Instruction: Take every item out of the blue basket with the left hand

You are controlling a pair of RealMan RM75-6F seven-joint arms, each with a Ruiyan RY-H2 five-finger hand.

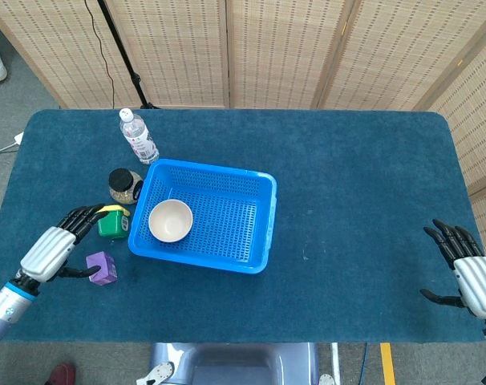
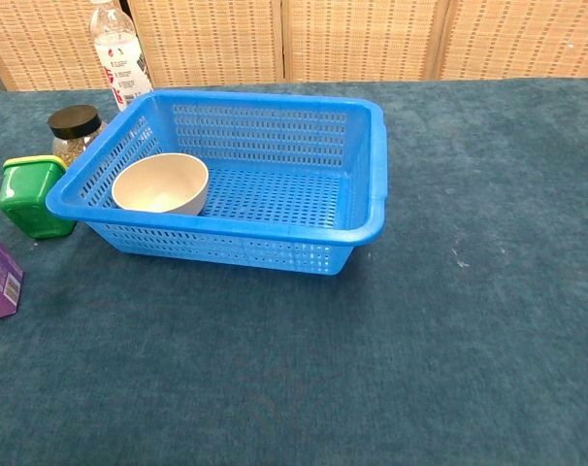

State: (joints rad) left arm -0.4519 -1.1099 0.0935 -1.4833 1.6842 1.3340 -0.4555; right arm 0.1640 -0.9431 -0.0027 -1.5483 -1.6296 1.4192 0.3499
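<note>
The blue basket (image 1: 227,216) (image 2: 275,146) stands left of the table's middle, and a cream bowl (image 1: 171,220) (image 2: 161,183) lies in its near left corner. A purple box (image 1: 102,268) (image 2: 0,278) sits on the cloth to the basket's front left. My left hand (image 1: 57,241) hovers just left of that box with its fingers spread, holding nothing; the chest view does not show it. My right hand (image 1: 466,270) hovers open at the table's far right edge.
A green container (image 1: 111,221) (image 2: 32,197), a dark-lidded jar (image 1: 124,184) (image 2: 73,132) and a water bottle (image 1: 138,137) (image 2: 119,53) stand along the basket's left side. Woven screens close off the back.
</note>
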